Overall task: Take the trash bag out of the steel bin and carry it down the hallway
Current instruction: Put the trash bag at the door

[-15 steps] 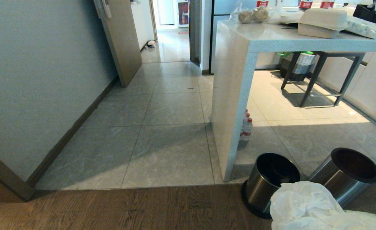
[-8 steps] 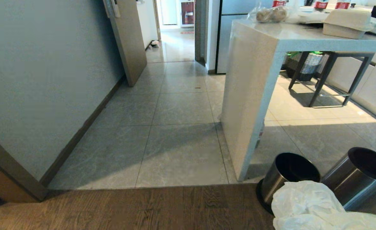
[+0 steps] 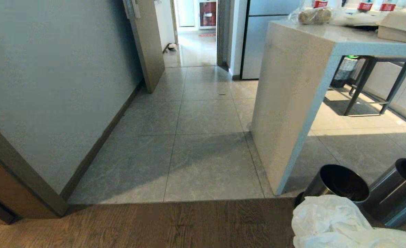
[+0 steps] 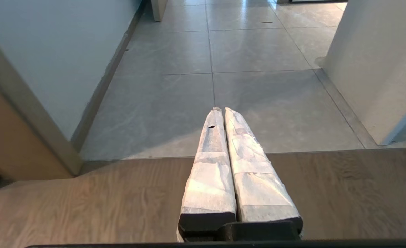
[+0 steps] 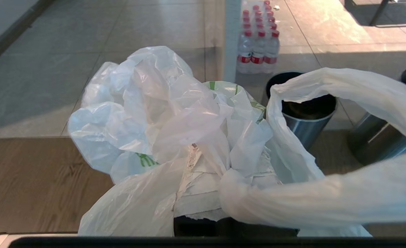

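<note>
The right gripper pinches the trash bag, lifted out just beside the steel bin. The left gripper, well apart from that bin, is pressed together and empty.

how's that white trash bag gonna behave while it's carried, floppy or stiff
Probably very floppy: the trash bag is thin crinkled film, bunched and draped over the right gripper, with one loop sagging free. It looks light for its bulk, mostly puffed air and paper. The glossy film could be slippery, though the shut fingers seem buried in gathered folds.
</note>
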Controlling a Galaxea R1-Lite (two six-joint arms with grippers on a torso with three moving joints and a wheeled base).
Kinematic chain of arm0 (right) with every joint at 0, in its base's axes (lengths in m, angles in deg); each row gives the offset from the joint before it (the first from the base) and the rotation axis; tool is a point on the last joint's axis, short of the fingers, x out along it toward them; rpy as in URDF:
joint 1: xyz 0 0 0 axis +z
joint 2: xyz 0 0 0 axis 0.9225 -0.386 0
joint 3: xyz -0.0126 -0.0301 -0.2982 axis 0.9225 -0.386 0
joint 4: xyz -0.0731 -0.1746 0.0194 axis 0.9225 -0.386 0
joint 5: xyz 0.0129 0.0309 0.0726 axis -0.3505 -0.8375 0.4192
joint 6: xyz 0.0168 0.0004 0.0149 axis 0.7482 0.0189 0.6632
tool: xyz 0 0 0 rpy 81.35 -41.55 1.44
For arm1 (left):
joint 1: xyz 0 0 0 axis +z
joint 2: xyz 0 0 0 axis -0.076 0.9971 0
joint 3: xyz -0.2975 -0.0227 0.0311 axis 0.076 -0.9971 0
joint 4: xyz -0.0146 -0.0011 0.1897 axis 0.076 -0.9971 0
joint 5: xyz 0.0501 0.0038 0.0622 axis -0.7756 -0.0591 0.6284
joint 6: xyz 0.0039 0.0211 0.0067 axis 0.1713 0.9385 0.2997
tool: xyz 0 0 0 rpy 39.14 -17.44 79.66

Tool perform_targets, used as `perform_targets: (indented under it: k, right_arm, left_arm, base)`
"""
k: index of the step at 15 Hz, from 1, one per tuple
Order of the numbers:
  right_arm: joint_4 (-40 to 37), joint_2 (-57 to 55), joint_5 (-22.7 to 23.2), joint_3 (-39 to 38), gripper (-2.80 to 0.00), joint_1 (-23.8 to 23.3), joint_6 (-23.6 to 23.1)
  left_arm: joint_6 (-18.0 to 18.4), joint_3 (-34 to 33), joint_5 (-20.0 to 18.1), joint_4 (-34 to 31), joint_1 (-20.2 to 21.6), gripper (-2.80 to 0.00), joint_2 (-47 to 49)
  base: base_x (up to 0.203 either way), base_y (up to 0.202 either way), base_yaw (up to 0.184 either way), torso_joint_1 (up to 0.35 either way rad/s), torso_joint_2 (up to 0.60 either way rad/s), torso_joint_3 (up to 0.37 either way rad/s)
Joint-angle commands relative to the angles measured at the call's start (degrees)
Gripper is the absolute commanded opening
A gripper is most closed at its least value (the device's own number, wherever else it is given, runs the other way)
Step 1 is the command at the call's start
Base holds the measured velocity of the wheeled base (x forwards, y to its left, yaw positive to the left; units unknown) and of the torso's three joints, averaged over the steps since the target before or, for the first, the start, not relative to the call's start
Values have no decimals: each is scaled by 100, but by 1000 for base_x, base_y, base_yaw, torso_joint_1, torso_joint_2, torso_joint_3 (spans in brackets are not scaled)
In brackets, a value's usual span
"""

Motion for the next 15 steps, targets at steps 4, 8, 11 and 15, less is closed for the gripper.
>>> perform_targets:
  k: [4,8,11,15]
  right_arm:
    - [-2,-10,-1,-9,-280,2,-2]
    - [-2,-10,8,-9,-280,2,-2]
    - [-2,-10,8,0,-280,2,-2]
    - [7,-10,3,-9,-280,2,-2]
  left_arm:
    - [4,-9,0,2,1,-280,-11]
    - [-4,-9,0,2,1,-280,-11]
    - [-13,-9,0,2,1,-280,-11]
    - [-13,-9,0,2,1,-280,-11]
  base:
    - [0,27,1,3,1,2]
    - [16,0,0,2,-1,1]
    - [181,0,2,4,1,2]
    - [190,0,1,4,0,2]
